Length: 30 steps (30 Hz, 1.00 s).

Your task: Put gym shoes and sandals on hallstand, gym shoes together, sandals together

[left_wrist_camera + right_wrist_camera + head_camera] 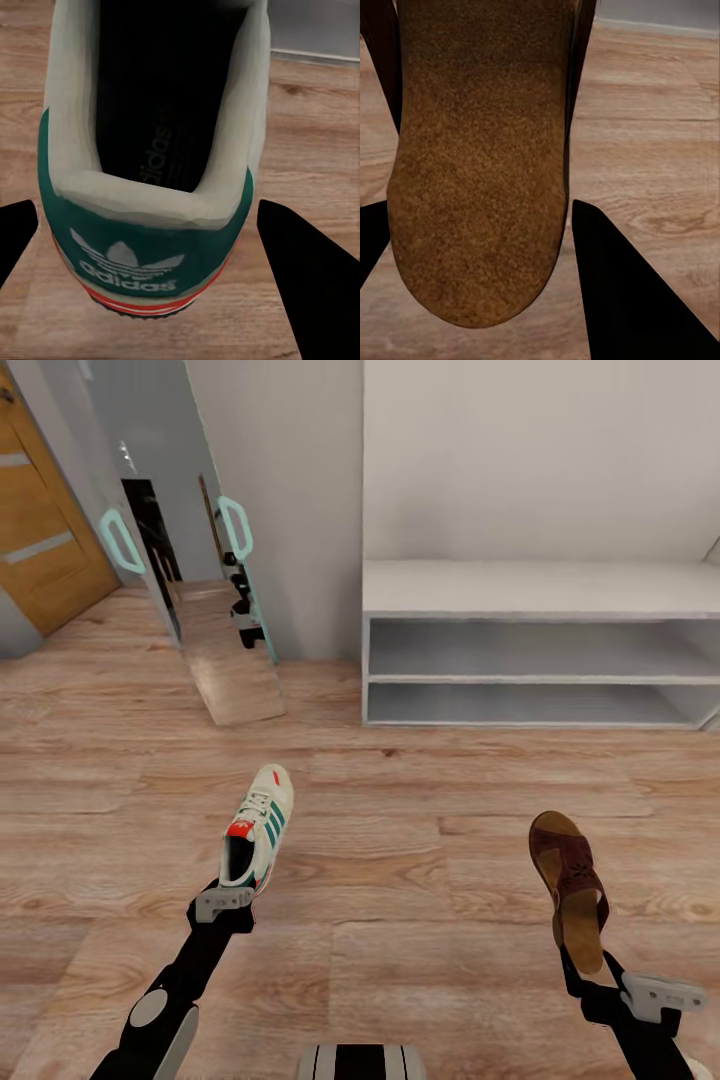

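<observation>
One cream-white gym shoe (258, 827) with green stripes hangs above the corridor floor (420, 830), toe pointing away. My left gripper (232, 890) is shut on its heel. In the left wrist view the green heel of the shoe (150, 225) sits between the dark fingers (307, 285). One maroon sandal (572, 880) with a tan footbed is held off the floor by my right gripper (590, 965), shut on its heel end. The right wrist view shows the footbed (480, 165) between the fingers (622, 300). The hallstand (540, 588) stands ahead to the right, its top and two shelves bare. The other shoe and sandal are out of view.
A tall mirror (215, 610) with teal handles leans against the wall to the left of the hallstand. A wooden door (45, 550) is at the far left. Open plank floor lies between me and the rack.
</observation>
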Available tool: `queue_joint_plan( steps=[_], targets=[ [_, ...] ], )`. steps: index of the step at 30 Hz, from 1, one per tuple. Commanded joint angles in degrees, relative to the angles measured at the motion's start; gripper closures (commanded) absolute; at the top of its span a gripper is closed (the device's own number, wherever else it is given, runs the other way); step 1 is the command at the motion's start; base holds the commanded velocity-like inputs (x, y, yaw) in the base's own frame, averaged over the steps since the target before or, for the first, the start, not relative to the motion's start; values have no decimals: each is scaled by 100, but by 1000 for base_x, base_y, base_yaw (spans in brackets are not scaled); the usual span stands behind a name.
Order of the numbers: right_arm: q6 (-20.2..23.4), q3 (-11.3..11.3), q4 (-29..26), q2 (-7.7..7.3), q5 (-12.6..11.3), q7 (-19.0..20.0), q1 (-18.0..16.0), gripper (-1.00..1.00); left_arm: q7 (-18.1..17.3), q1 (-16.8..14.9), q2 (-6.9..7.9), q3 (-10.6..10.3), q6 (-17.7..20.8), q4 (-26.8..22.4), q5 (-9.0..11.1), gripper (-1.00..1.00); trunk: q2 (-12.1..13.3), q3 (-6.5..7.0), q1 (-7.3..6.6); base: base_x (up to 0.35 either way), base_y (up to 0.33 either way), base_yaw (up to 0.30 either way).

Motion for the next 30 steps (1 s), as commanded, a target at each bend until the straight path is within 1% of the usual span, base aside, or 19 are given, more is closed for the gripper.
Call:
queue_joint_plan(
  steps=[1, 6, 10, 14, 17, 20, 23, 25, 26, 27, 30],
  targets=[
    [2, 0, -1, 0, -22, 3, 1, 100, 5, 0, 0, 0, 0, -1, -3, 100, 0, 4, 0, 0, 0, 265],
    [2, 1, -1, 0, -20, 3, -1, 100, 5, 0, 0, 0, -1, -1, -3, 100, 0, 13, 0, 0, 0, 269],
    [2, 1, -1, 0, -24, 3, 1, 100, 5, 1, 0, -2, 2, 22, -3, 100, 0, 17, 0, 0, 0, 176],
    [2, 1, -1, 0, -35, 6, 3, 100, 18, -28, -41, 0, 24, 206, -13, 100, 0, 18, 0, 0, 0, 74],
    [2, 1, -1, 0, -41, 13, 4, 100, 44, -68, -100, 28, 45, 361, -17, 100, 0, 19, 0, 0, 0, 37],
    [15, 1, -1, 0, -43, 28, 2, 100, 71, -89, -134, 80, 33, 448, -3, 100, 0, 19, 0, 0, 0, 18],
    [43, 5, -1, -4, -45, 34, -1, 100, 96, -101, -165, 175, 16, 522, 27, 100, 0, 19, 0, 0, 0, 10],
    [55, 13, -1, -3, -39, 30, -3, 100, 153, -106, -185, 253, 2, 577, 41, 100, 0, 19, 0, 0, 0, 5],
    [65, 21, -1, -2, -35, 26, -6, 100, 262, -106, -201, 317, -68, 626, 46, 100, 0, 19, 0, 0, 0, 3],
    [74, 27, 1, -1, -33, 19, -12, 100, 413, -106, -212, 349, -235, 696, 36, 100, 0, 19, 0, 0, 0, 2],
    [70, 32, 37, 10, -46, -39, -20, 100, 624, -106, -225, 351, -492, 881, 9, 100, 0, 19, 0, 0, 0, 1]
  ],
)
